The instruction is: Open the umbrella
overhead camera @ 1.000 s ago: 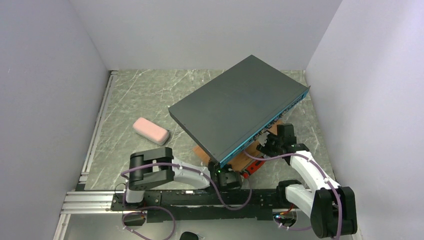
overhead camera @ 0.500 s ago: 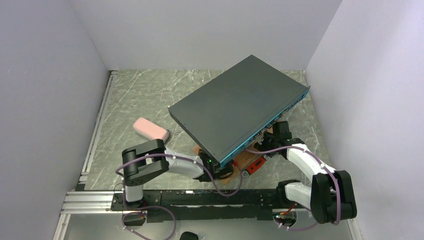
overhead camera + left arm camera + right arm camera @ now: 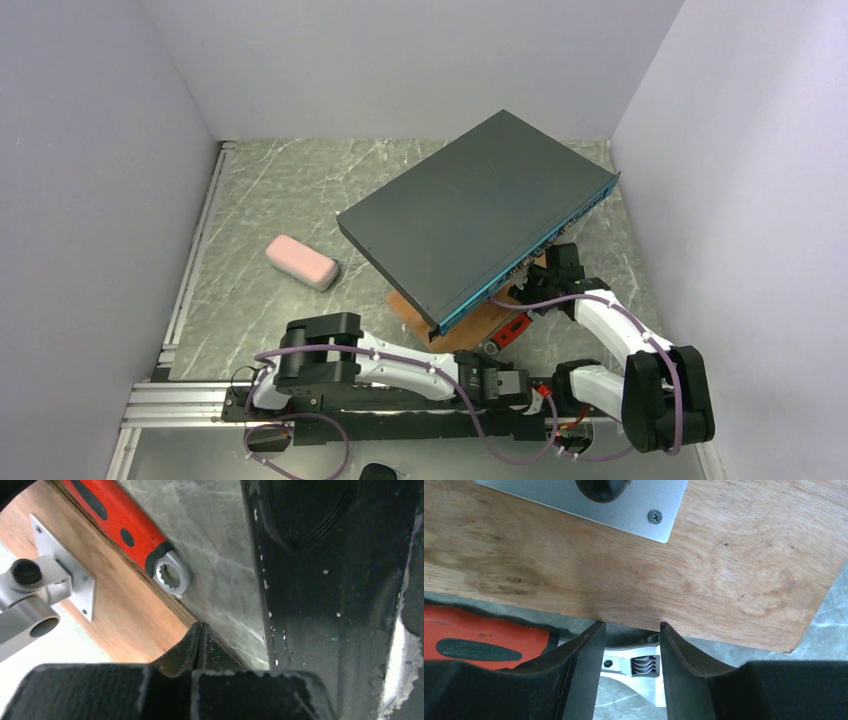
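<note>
The umbrella (image 3: 301, 262) lies collapsed as a short pinkish roll on the marble floor at the left, far from both grippers. It shows in neither wrist view. My left gripper (image 3: 515, 385) is low by the front rail, and its jaws (image 3: 200, 630) are shut and empty, pointing at the ring end of a red-handled wrench (image 3: 120, 527). My right gripper (image 3: 545, 275) sits under the edge of the dark box. It is open (image 3: 629, 630), and its fingers straddle the wrench's silver adjustable head (image 3: 639, 662).
A large dark flat box (image 3: 475, 215) rests tilted over a wooden board (image 3: 420, 310) with metal brackets. The red-handled wrench (image 3: 510, 333) lies along the board's right edge. Grey walls enclose the floor, and a black rail (image 3: 400, 395) runs along the front.
My left arm has pulled out from under the box's near corner and swung right and back to the front rail. My right gripper has hardly moved.
</note>
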Tool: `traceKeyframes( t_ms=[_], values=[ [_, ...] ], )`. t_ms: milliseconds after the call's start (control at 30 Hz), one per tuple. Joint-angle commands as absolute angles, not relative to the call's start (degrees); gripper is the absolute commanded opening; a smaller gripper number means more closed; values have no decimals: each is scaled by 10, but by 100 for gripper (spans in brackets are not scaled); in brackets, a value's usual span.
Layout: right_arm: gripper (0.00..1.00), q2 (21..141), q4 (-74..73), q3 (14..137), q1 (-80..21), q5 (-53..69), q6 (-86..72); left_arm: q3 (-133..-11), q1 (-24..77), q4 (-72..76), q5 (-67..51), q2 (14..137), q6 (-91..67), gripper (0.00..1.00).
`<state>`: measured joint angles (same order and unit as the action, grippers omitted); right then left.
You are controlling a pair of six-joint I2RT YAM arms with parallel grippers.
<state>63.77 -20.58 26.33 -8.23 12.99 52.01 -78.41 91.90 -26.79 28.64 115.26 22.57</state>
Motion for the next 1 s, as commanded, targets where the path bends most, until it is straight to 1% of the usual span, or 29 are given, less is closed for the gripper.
traceKeyframes(
  t_ms=[0,233,467,567,733,967],
  values=[
    [46,620,-189,256,-85,148,513,-816,916,-325,253,1184,187,0],
    [46,621,-181,250,-86,149,516,-757,906,-343,291,1201,164,0],
    [45,658,-157,255,-92,144,512,-692,851,-355,312,1198,164,0],
    [43,682,-139,261,-103,133,504,-646,828,-333,329,1186,182,0],
    [42,707,-113,279,-129,123,481,-582,779,-301,354,1166,209,0],
    [42,742,-91,303,-169,118,432,-530,717,-242,389,1152,264,0]
  ],
)
